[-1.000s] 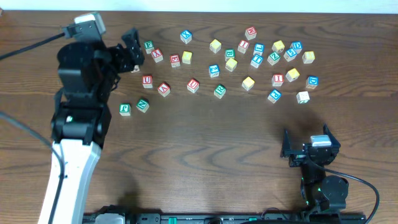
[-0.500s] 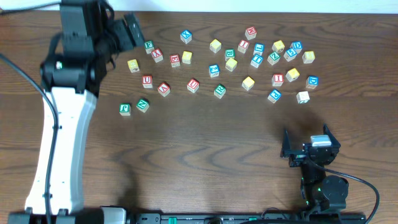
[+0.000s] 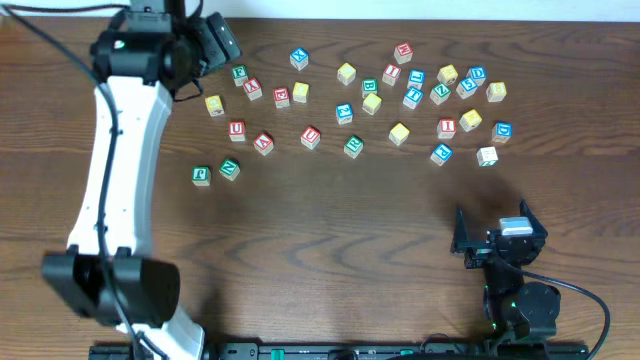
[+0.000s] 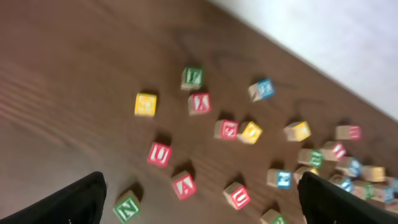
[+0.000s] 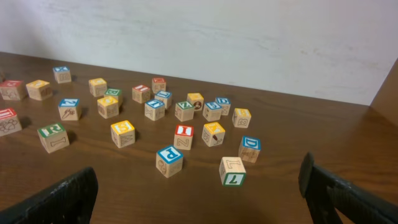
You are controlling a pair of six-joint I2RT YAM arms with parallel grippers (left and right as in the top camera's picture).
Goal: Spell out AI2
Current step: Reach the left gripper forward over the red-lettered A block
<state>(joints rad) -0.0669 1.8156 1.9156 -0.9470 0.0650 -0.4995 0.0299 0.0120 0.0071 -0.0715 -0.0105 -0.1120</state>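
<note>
A dark brown wood-grain table [image 3: 330, 240] runs back to a pale plain wall [image 5: 249, 37]. Small wooden alphabet cubes lie scattered over its far half: the red-lettered A cube [image 3: 263, 143] towards the left, the red-lettered I cube [image 3: 446, 128] towards the right, and between them a blue-lettered cube [image 3: 344, 114] whose mark looks like a 2 but is too small to be sure. The left gripper [image 3: 215, 42] hangs over the far left corner with fingers spread wide, and the right gripper [image 3: 495, 228] sits near right, well apart from the cubes, equally spread.
</note>
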